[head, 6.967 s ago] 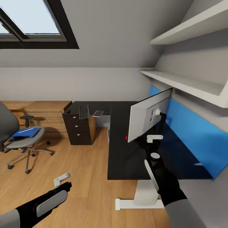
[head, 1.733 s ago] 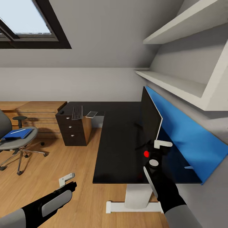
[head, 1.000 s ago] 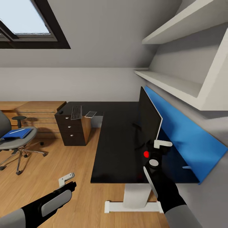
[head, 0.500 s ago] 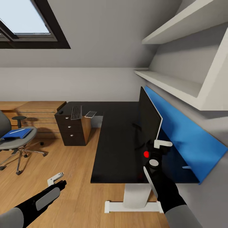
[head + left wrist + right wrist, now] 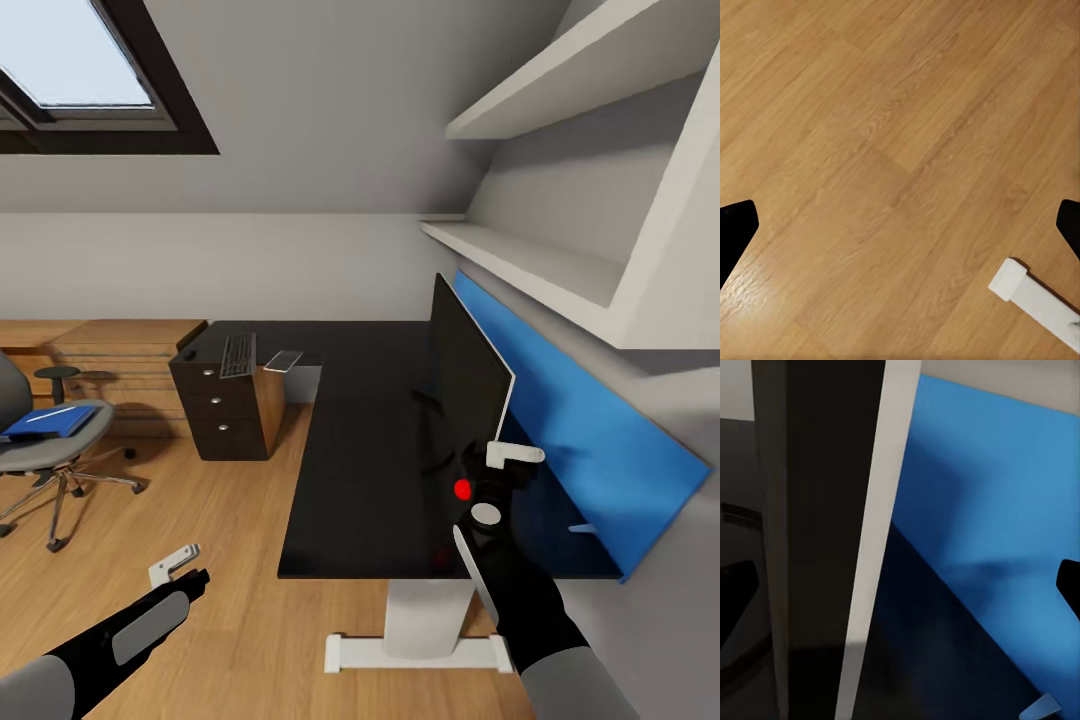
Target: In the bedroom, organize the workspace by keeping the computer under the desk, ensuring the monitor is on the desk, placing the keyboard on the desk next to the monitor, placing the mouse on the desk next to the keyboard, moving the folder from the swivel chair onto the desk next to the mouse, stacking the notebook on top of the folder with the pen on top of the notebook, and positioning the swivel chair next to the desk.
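The monitor (image 5: pixel 466 378) stands on the black desk (image 5: pixel 365 450) along the blue panel, its black screen facing the room. My right gripper (image 5: pixel 503 468) sits at the monitor's near lower corner by the red dot. In the right wrist view its fingers are spread wide, right gripper (image 5: pixel 900 592) open, with the monitor's white edge (image 5: pixel 874 547) between them. The left gripper (image 5: pixel 175 568) hangs open over the wooden floor (image 5: pixel 900 150). The keyboard (image 5: pixel 237 355), the mouse (image 5: pixel 190 354) and a flat grey notebook (image 5: pixel 285 360) lie on the far desk wing. The blue folder (image 5: pixel 45 420) rests on the swivel chair (image 5: pixel 50 455). The computer is out of view.
Dark drawers (image 5: pixel 222 420) stand under the far wing, with low wooden shelving (image 5: pixel 120 350) beside them. White wall shelves (image 5: pixel 530 262) jut out above the monitor. The desk's white foot (image 5: pixel 410 652) lies on the floor near my left arm, and the same white foot (image 5: pixel 1035 301) appears in the left wrist view.
The monitor has been turned from back-facing to screen-facing the room, with the right gripper staying at its corner. The left arm moved slightly leftward. The camera shifted slightly.
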Controlling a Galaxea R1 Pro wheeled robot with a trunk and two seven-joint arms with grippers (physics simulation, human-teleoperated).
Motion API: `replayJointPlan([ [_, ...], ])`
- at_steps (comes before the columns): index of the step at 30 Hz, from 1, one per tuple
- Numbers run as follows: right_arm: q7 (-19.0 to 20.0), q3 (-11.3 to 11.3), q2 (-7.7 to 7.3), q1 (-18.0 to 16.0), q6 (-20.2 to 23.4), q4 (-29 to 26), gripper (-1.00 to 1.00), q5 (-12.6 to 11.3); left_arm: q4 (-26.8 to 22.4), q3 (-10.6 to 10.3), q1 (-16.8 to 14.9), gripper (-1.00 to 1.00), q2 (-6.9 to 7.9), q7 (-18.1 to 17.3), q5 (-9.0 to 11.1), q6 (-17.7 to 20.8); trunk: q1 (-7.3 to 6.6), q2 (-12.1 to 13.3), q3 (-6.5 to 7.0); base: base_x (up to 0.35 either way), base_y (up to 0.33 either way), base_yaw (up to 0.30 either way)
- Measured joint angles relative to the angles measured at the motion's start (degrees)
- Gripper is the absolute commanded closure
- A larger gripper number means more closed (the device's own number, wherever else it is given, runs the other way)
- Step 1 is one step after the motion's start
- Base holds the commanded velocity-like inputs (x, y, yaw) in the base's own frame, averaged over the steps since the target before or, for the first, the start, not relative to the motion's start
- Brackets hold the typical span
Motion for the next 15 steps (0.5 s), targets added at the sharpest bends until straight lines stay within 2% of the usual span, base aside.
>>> replayJointPlan([
  [7,0.0,0.0,0.00,0.0,0.0,0.0,-1.00,0.0,0.0,0.0,0.0,-1.00,0.00,0.0,0.0,0.0,0.00,0.0,0.00,0.000,0.000,0.000],
  [15,0.0,0.0,0.00,0.0,0.0,0.0,-1.00,0.0,0.0,0.1,0.0,-1.00,0.00,0.0,0.0,0.0,0.00,0.0,0.00,0.000,-0.065,0.000],
])
